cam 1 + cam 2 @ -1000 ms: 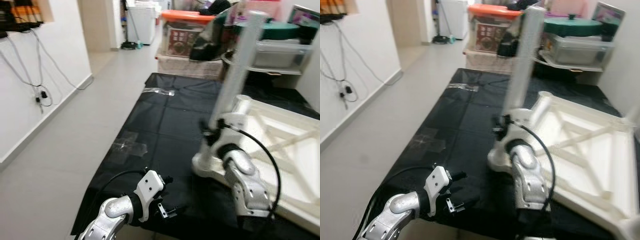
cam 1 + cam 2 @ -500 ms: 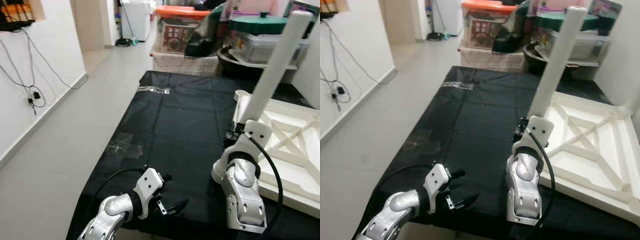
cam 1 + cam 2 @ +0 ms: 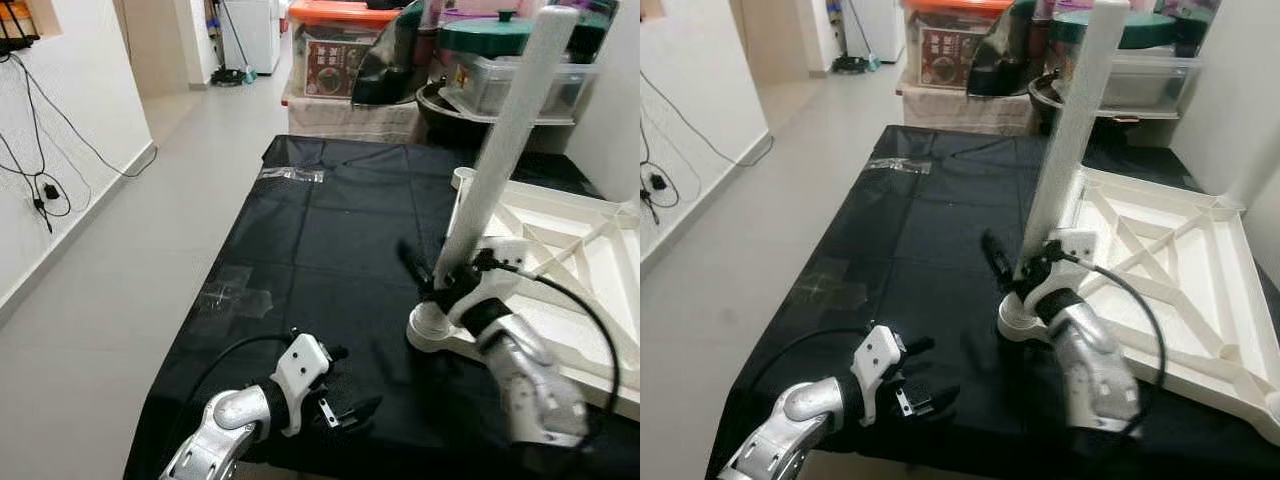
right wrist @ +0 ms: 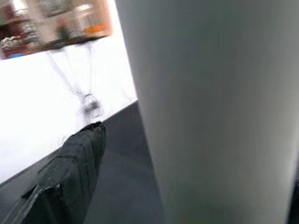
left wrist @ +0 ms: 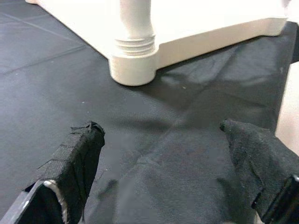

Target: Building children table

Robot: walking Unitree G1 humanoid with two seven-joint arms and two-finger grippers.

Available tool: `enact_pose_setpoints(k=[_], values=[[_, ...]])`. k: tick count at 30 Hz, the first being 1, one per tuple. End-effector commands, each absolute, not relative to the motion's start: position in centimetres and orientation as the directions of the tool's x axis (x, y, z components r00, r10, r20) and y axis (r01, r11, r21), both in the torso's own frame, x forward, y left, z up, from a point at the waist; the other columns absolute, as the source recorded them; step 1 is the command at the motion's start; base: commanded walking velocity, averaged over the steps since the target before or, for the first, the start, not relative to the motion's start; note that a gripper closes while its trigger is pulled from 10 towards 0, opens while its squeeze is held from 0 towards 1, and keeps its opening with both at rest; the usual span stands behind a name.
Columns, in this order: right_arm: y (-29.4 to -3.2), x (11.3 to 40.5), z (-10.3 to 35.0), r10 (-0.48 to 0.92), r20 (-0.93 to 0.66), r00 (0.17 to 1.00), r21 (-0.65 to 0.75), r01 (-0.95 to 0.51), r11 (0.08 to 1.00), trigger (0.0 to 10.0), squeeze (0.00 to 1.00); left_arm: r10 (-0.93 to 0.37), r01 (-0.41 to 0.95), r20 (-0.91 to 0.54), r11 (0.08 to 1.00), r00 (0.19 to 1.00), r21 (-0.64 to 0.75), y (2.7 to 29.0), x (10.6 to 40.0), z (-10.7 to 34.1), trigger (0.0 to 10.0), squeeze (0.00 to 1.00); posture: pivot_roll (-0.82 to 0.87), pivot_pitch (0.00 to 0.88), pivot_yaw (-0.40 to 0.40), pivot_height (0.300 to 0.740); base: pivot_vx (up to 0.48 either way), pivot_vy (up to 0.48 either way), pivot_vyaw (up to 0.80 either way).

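Table leg (image 3: 498, 140) between right jaws

A pale tiled floor (image 3: 120, 270) runs past a white wall (image 3: 70, 160) toward stacked storage boxes (image 3: 340, 60).

The flat moulded plastic tabletop (image 3: 1160, 290) is off-white, the same shade throughout its ribs and rim. The long round plastic table leg (image 3: 500, 150) is a matching off-white. The smooth sheet covering the work surface (image 3: 330, 240) is black, with faint straight crease lines forming a grid and pale, glossy patches of clear tape (image 3: 238, 297). The tiled floor (image 3: 130, 250) is light grey; the wall (image 3: 50, 190) is white with thin dark cables (image 3: 40, 180) hanging on it. A clear storage box has an orange lid (image 3: 345, 14); a round container lid (image 3: 490, 35) is dark green. Both arms are silver with black cables; the left gripper (image 3: 930, 395) and right gripper (image 3: 1005, 265) have black fingers.
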State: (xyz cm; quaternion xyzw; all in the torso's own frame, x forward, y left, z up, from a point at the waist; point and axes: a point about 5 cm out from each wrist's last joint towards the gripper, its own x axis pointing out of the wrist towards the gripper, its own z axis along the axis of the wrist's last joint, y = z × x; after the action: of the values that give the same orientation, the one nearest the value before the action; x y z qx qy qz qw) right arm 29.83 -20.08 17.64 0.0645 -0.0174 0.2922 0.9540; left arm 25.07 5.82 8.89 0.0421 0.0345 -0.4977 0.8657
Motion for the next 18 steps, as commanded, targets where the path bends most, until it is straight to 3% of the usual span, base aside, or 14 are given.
enact_pose_setpoints(k=[1, 3, 4, 6, 8, 9, 11, 12, 15, 16, 18], values=[[-17.6, 29.3, 17.0, 0.728, 0.053, 0.684, 0.152, -0.726, 0.671, 10.0, 0.0, -0.857, 0.864, -0.109, 0.502, 0.503, 0.041, 5.9, 25.2, 8.8, 10.0, 0.0, 0.19, 0.0, -0.06, 0.74, 0.0, 0.0, 0.0], [-16.8, 30.0, 17.6, 0.88, -0.016, 0.474, 0.119, -0.873, 0.473, 10.0, 0.0, -0.855, 0.862, -0.109, 0.505, 0.507, 0.044, 5.9, 25.2, 8.8, 10.0, 0.0, 0.21, 0.0, -0.066, 0.74, 0.0, 0.0, 0.0], [-16.8, 30.0, 17.6, 0.88, -0.016, 0.474, 0.119, -0.873, 0.473, 10.0, 0.0, -0.855, 0.862, -0.109, 0.505, 0.507, 0.044, 5.9, 25.2, 8.8, 10.0, 0.0, 0.21, 0.0, -0.066, 0.74, 0.0, 0.0, 0.0], [-16.2, 31.0, 18.2, 0.929, -0.052, 0.366, 0.079, -0.926, 0.369, 10.0, 0.0, -0.853, 0.86, -0.11, 0.509, 0.51, 0.045, 6.0, 25.2, 8.7, 10.0, 0.0, 0.21, 0.0, -0.069, 0.74, 0.0, 0.0, 0.0], [-16.0, 31.2, 18.4, 0.937, -0.062, 0.344, 0.065, -0.935, 0.348, 10.0, 0.0, -0.852, 0.859, -0.11, 0.51, 0.511, 0.045, 6.0, 25.2, 8.7, 10.0, 0.0, 0.21, 0.0, -0.069, 0.74, 0.0, 0.0, 0.0], [-15.8, 31.4, 18.4, 0.944, -0.07, 0.323, 0.059, -0.943, 0.328, 8.7, 0.0, -0.852, 0.859, -0.111, 0.51, 0.511, 0.045, 6.1, 25.1, 8.7, 10.0, 0.0, 0.22, 0.0, -0.07, 0.74, 0.0, 0.0, 0.0], [-15.7, 31.6, 18.4, 0.948, -0.075, 0.31, 0.057, -0.947, 0.315, 8.7, 0.0, -0.852, 0.859, -0.111, 0.51, 0.511, 0.045, 6.1, 25.1, 8.7, 10.0, 0.0, 0.22, 0.0, -0.07, 0.74, 0.0, 0.0, 0.0], [-15.6, 31.7, 18.3, 0.95, -0.079, 0.301, 0.057, -0.95, 0.306, 0.0, 0.0, -0.852, 0.859, -0.112, 0.51, 0.511, 0.044, 6.1, 25.1, 8.7, 10.0, 0.0, 0.22, 0.0, -0.072, 0.74, 0.0, 0.0, 0.0], [-15.4, 32.1, 18.2, 0.929, -0.05, 0.366, 0.036, -0.929, 0.367, 0.0, 0.0, -0.852, 0.859, -0.112, 0.51, 0.511, 0.043, 6.2, 25.0, 8.7, 10.0, 0.0, 0.22, 0.0, -0.071, 0.74, 0.0, 0.0, 0.0], [-15.4, 32.5, 18.0, 0.896, -0.043, 0.443, 0.011, -0.896, 0.444, 0.0, 0.0, -0.852, 0.859, -0.113, 0.51, 0.511, 0.042, 6.2, 25.0, 8.7, 10.0, 0.0, 0.22, 0.0, -0.071, 0.74, 0.0, 0.0, 0.0], [-15.4, 32.5, 18.0, 0.896, -0.043, 0.443, 0.011, -0.896, 0.444, 0.0, 0.0, -0.852, 0.859, -0.113, 0.51, 0.511, 0.042, 6.2, 25.0, 8.7, 10.0, 0.0, 0.22, 0.0, -0.071, 0.74, 0.0, 0.0, 0.0]])
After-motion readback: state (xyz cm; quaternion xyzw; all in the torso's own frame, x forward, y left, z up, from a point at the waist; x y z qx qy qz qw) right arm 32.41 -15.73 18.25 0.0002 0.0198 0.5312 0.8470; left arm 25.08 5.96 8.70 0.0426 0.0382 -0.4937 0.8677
